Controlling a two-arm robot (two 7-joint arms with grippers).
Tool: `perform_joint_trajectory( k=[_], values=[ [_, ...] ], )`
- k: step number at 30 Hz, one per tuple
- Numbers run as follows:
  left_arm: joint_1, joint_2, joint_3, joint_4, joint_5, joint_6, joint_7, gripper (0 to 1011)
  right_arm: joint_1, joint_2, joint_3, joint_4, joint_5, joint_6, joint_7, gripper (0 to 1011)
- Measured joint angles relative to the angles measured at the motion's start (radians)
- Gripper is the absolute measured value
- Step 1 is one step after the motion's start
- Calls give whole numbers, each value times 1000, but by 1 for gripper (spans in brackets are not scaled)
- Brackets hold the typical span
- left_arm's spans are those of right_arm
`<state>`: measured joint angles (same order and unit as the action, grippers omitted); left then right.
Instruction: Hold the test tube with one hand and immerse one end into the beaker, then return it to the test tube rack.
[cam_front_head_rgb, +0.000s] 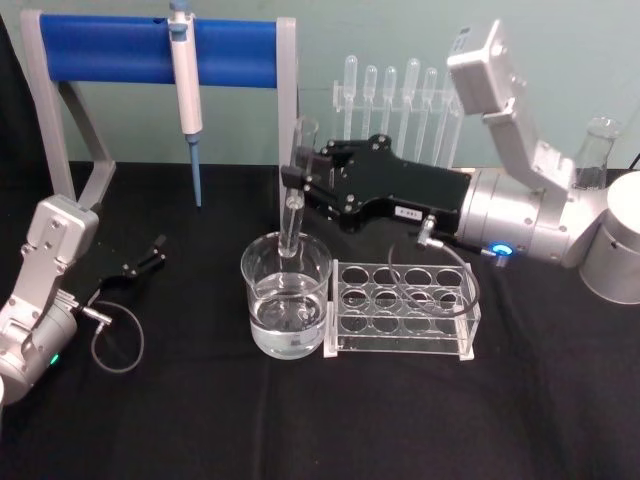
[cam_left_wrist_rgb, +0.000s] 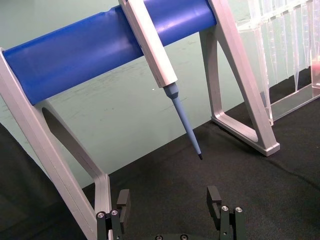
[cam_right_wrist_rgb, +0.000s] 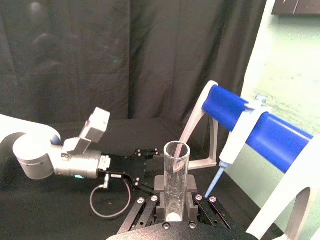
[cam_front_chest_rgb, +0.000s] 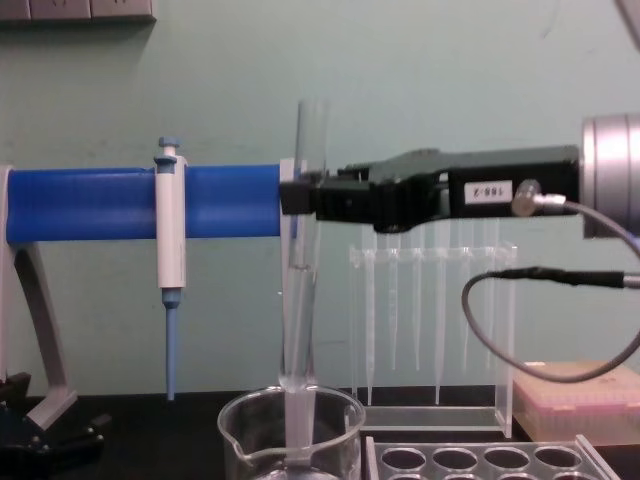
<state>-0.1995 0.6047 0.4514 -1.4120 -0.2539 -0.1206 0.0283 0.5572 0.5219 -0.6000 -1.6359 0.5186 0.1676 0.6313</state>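
Over the beaker (cam_front_head_rgb: 320, 292), near the middle of the black table (cam_front_head_rgb: 400, 420), your right gripper (cam_front_head_rgb: 294, 183) reaches in from the right with its jaws clamped on the test tube (cam_front_head_rgb: 291, 225), gripping it on its upper part, a little below the open rim. From the chest view you can see the test tube (cam_front_chest_rgb: 298, 320) standing nearly upright with a slight lean. Its rounded end sits about level with the rim of the beaker (cam_front_chest_rgb: 342, 425). The beaker holds clear liquid in its lower part, and the glass tip does not reach it. From the right wrist view, the test tube (cam_right_wrist_rgb: 175, 170) rises straight up between the two fingers (cam_right_wrist_rgb: 192, 192). Just beside the beaker on its right stands the clear rack (cam_front_head_rgb: 400, 347), all its holes unfilled. Your left gripper (cam_front_head_rgb: 147, 257) lies low over the table well to the left, holding nothing. Its jaws stand wide apart in the left wrist view (cam_left_wrist_rgb: 167, 200), facing the pipettor (cam_left_wrist_rgb: 150, 45) that hangs on the blue bar (cam_left_wrist_rgb: 75, 50). A row of thin pipettes (cam_front_head_rgb: 390, 90) stands behind the right arm.
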Motion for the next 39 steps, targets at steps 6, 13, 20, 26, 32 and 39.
perform_joint_trajectory(
  k=[6,13,20,26,32,39],
  values=[
    [0,0,0,0,0,0,0,1000,-4,24,15,-45,23,15,-13,243],
    [0,0,0,0,0,0,0,1000,-5,41,17,-63,34,20,-22,243],
    [0,0,0,0,0,0,0,1000,0,45,7,-62,27,20,-27,243],
    [0,0,0,0,0,0,0,1000,-3,49,8,-64,41,28,-29,243],
    [0,0,0,0,0,0,0,1000,-17,67,17,-89,63,37,-32,243],
    [0,0,0,0,0,0,0,1000,-70,131,54,-165,91,32,-45,243]
  ],
)
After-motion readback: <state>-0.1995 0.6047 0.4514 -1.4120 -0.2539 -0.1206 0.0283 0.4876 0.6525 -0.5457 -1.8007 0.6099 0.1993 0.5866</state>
